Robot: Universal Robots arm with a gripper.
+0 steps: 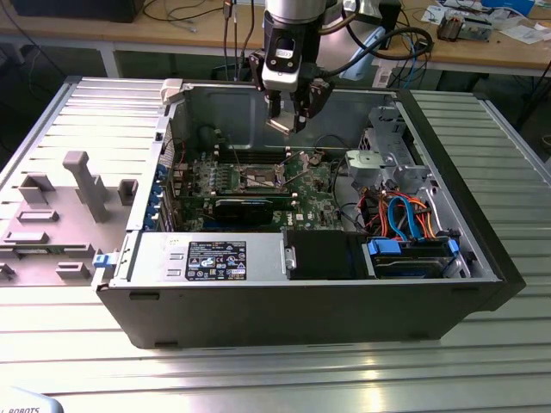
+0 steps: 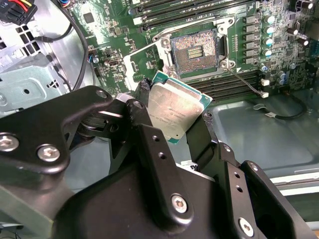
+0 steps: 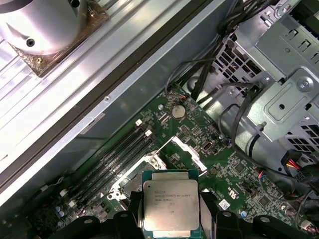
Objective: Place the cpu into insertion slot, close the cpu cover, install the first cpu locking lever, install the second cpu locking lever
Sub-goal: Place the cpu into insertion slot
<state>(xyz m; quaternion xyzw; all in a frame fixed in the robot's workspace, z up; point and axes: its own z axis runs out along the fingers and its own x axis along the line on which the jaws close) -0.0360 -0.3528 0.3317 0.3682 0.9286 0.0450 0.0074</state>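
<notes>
1 chip carried all the risk here: the cpu (image 2: 174,112) was clenched by 2 opposite edges between the jaws, held tilted in the air inside the open computer case (image 1: 448,297) that stood on the bench (image 1: 482,353). The insertion slot (image 2: 194,50) lay below and well apart from it, its dark pin field bare, so nothing had been seated yet. In the first wrist view a silvery frame beyond the chip, probably the cpu cover (image 3: 180,149), seemed to stand raised. In the second wrist view a thin locking lever (image 2: 246,82) stuck out to the socket's side. The worst likely failure was a crooked landing: if the chip met the socket tilted or turned off its keyed corner, an edge would probably dig into the fine pins and bend them. A thin edge grip might also let the chip slip, dropping it onto the green board (image 2: 119,55). On the way down the jaws could snag the raised frame or the lever. The memory slots (image 2: 234,89) just beside the socket left little room for error.
</notes>
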